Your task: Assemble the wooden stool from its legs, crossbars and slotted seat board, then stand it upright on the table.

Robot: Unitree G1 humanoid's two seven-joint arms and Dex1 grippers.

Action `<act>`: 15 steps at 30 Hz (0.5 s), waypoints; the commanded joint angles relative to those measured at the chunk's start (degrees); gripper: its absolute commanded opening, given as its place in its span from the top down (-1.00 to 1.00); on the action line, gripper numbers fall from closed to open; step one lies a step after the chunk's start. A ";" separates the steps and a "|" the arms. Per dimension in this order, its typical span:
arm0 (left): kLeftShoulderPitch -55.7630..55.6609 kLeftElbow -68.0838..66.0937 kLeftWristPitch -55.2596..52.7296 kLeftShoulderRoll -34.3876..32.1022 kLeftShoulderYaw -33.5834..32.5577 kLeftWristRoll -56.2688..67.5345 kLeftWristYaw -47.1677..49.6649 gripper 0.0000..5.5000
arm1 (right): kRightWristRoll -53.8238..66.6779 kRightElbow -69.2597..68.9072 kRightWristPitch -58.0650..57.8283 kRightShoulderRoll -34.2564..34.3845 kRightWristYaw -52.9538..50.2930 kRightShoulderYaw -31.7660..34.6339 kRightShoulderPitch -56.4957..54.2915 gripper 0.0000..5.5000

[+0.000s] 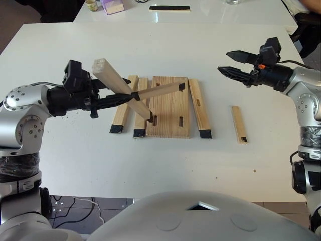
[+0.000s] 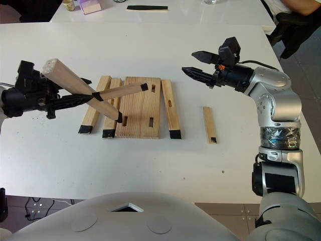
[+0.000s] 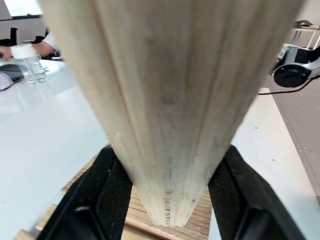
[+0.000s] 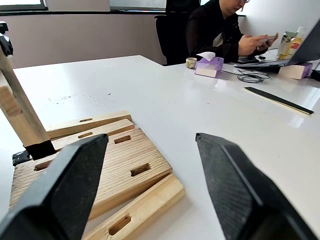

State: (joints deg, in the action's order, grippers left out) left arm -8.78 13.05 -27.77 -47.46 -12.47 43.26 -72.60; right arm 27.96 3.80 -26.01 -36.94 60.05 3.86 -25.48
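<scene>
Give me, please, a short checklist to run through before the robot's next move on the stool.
1. Left gripper shut on the leg: ok.
2. Leg's black tip seated in a seat board slot: cannot tell.
3. Crossbar joined firmly to the leg: cannot tell.
4. Right gripper open, holding nothing: ok.
5. Short bar lying loose on the table, right side: ok.
6. Stool assembled and upright: not ok.
</scene>
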 commanded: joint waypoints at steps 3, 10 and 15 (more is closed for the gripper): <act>-0.14 1.04 0.49 1.57 1.41 -0.49 1.09 0.25 | -0.98 0.46 0.33 0.37 0.58 -1.56 -1.39 -0.17; 0.68 -0.52 3.33 1.95 3.62 -4.17 0.42 0.25 | -1.13 1.07 0.10 0.29 1.24 -1.87 -1.75 -0.17; -2.50 -5.02 4.83 0.41 5.40 -5.73 -2.65 0.25 | -1.36 0.87 0.39 0.89 0.79 -1.85 -1.01 -0.17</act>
State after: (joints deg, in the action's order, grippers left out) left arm -9.38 10.45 -23.06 -45.13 -8.74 40.35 -73.78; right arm 26.91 4.98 -25.91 -36.32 61.02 2.18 -26.07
